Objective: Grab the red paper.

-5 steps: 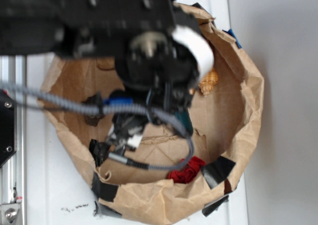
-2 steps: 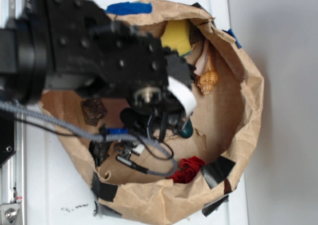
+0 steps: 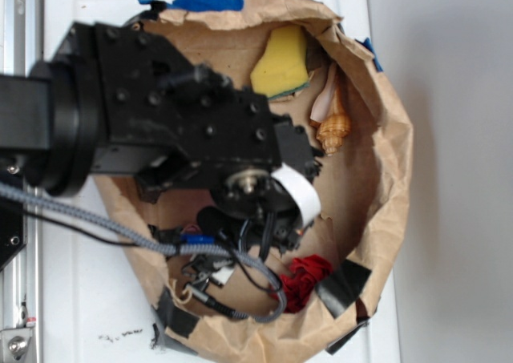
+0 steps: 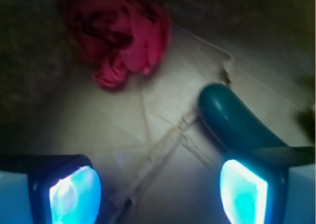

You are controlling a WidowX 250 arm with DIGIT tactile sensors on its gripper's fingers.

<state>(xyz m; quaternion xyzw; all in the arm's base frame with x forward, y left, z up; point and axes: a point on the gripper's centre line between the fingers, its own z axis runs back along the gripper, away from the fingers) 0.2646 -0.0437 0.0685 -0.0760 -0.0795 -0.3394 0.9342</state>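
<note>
No writing readable. My gripper point(image 4: 159, 184) open wide, nothing in it. Crumpled bright red paper wad point(image 4: 118, 36) ahead, apart from fingers; smooth teal curved thing point(image 4: 232, 120) beside.

- A large brown paper bag point(image 3: 393, 139) lies open on a white desk point(image 3: 80, 315); its rim is rolled and wrinkled.
- Black tape pieces point(image 3: 343, 283) sit on the near rim, and blue tape point(image 3: 204, 2) on the far rim.
- A yellow sponge point(image 3: 280, 62) rests inside at the far side.
- A shell point(image 3: 334, 127), tan and cream, lies just right of the sponge.
- A dark teal curved object point(image 4: 232, 122) lies on the bag's creased floor.
- A metal rail point(image 3: 20, 299) runs along the left edge.
</note>
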